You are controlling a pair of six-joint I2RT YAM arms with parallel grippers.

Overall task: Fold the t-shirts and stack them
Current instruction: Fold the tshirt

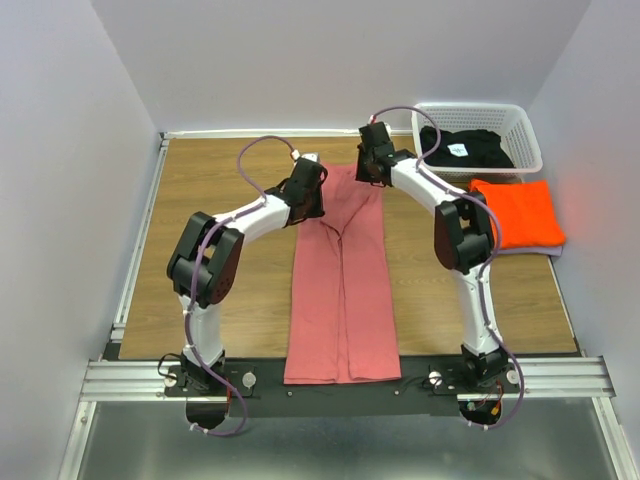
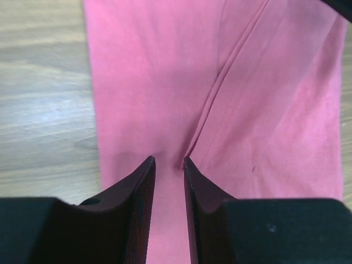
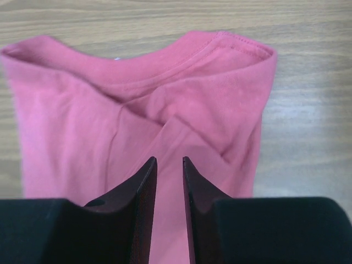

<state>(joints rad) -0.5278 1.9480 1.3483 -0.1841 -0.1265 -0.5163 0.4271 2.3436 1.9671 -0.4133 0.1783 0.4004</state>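
A dusty pink-red t-shirt [image 1: 340, 290] lies flat in the middle of the table, folded lengthwise into a long strip, collar at the far end. My left gripper [image 1: 314, 203] hovers over its far left part. In the left wrist view this gripper [image 2: 169, 159] is narrowly open above the cloth [image 2: 165, 82], next to a folded sleeve edge, and holds nothing. My right gripper [image 1: 369, 170] is over the far right corner. In the right wrist view it [image 3: 169, 159] is also narrowly open above the folded sleeves, just short of the collar [image 3: 181, 60]. A folded orange t-shirt [image 1: 517, 212] lies at right.
A white lattice basket [image 1: 525, 135] stands at the back right with a black t-shirt [image 1: 465, 148] in it, touching the orange one's far edge. Bare wooden table [image 1: 220, 180] shows on both sides of the pink strip. Grey walls close in the table.
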